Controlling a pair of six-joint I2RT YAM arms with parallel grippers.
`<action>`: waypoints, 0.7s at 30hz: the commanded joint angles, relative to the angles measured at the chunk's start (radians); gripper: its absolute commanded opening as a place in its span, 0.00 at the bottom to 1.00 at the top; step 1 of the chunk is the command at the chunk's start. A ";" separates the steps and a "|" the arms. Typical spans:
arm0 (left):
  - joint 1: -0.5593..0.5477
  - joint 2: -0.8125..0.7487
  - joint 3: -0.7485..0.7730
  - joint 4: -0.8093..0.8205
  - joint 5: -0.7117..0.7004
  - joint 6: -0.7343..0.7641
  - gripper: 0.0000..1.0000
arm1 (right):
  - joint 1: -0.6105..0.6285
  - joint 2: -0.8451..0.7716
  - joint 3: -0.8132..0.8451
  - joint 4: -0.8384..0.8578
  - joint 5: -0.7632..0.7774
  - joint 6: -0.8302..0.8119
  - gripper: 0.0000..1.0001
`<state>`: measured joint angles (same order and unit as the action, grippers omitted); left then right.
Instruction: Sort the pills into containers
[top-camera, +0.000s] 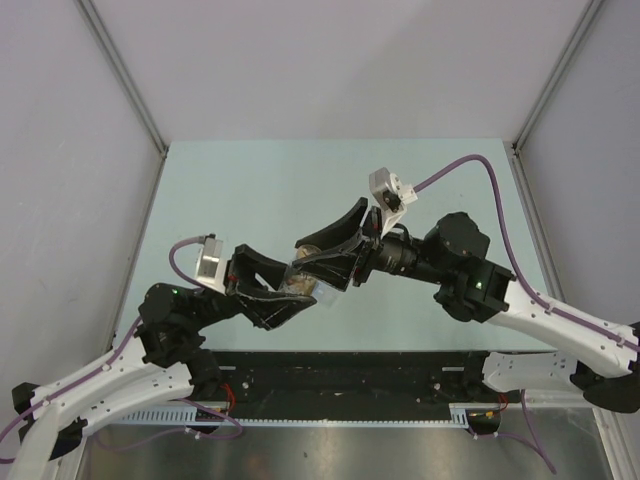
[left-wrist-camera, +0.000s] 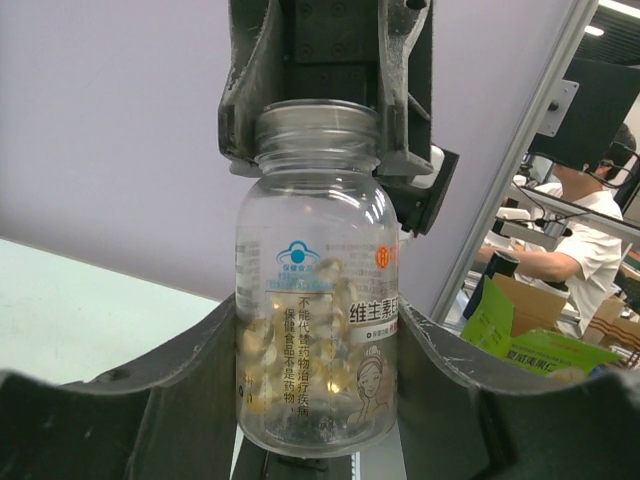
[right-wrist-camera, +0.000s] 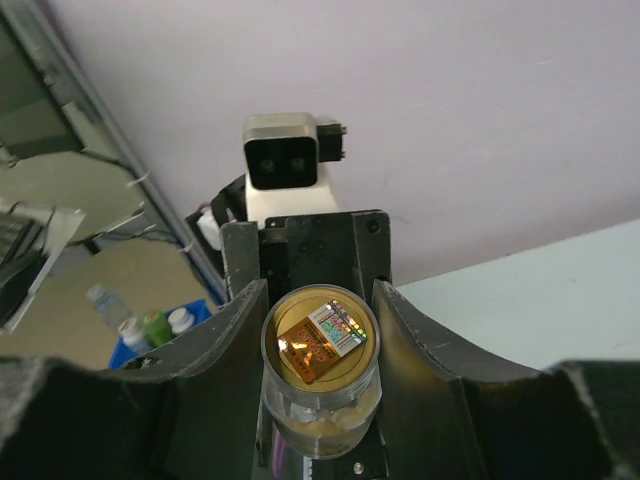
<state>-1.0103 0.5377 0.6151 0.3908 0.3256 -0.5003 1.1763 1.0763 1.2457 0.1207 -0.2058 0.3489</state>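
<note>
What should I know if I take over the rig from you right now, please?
left gripper: fingers shut on the body of the clear bottle.
right gripper: fingers shut on its neck; no cap, a gold disc sits in the mouth.
The clear bottle hangs between both arms above the table, yellowish pills inside.
Done: bottle picked up.
Left: the sorting itself; no second container shows.
</note>
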 joint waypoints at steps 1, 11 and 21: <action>0.004 0.008 0.032 0.016 0.020 -0.018 0.00 | -0.076 0.000 -0.020 0.206 -0.438 0.061 0.00; 0.003 0.005 0.029 0.017 0.024 -0.020 0.00 | -0.122 0.030 -0.025 0.286 -0.685 -0.014 0.00; 0.004 0.005 0.025 0.017 0.024 -0.023 0.00 | -0.173 0.024 -0.025 0.379 -0.731 0.045 0.00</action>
<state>-1.0191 0.5407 0.6151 0.4076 0.4313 -0.5003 1.0065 1.1221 1.2076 0.3740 -0.8165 0.3367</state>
